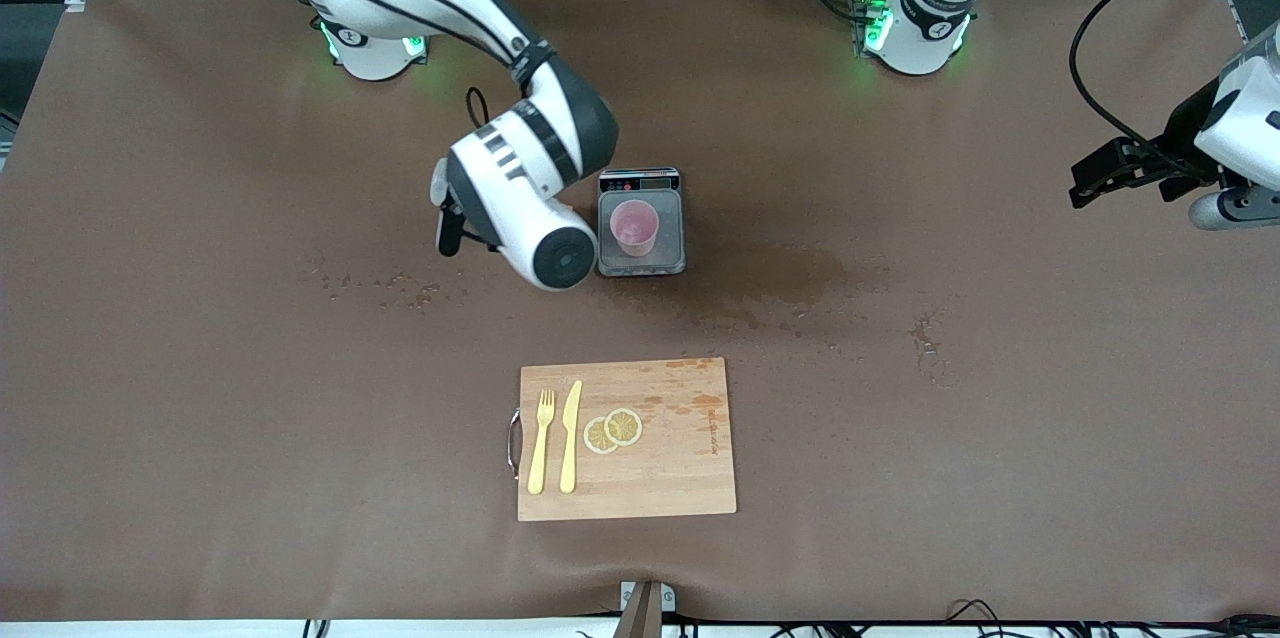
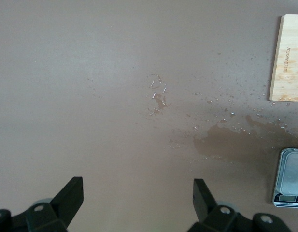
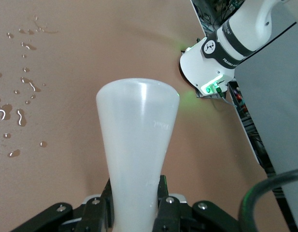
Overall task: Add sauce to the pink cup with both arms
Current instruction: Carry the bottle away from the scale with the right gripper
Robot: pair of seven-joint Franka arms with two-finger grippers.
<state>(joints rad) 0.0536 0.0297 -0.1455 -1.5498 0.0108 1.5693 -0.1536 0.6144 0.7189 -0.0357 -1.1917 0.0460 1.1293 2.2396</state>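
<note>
Here the right claw (image 3: 135, 212) is pinched on the sauce bottle (image 3: 137, 154); the right wrist view shows its whitish body flaring away from the fingers, squeezed between them. In the front view the arm's own bulk hides both claw and bottle, so the orange nozzle's direction cannot be told.

The pink cup (image 1: 634, 227) stands upright on a small scale (image 1: 641, 263), mid-counter, with the right arm's wrist just beside it toward the right arm's end of the counter. That arm is much the nearer to the cup. What the pour likely turns on is bringing the bottle's long axis over the cup's rim, nozzle down.

The left claw (image 2: 138, 199) hangs spread wide and empty over the left arm's end of the counter, well apart from the cup; that arm waits.

Some lettering runs along the cutting board's (image 1: 690, 478) edge, too small to read. Nothing legible shows on the bottle.
</note>
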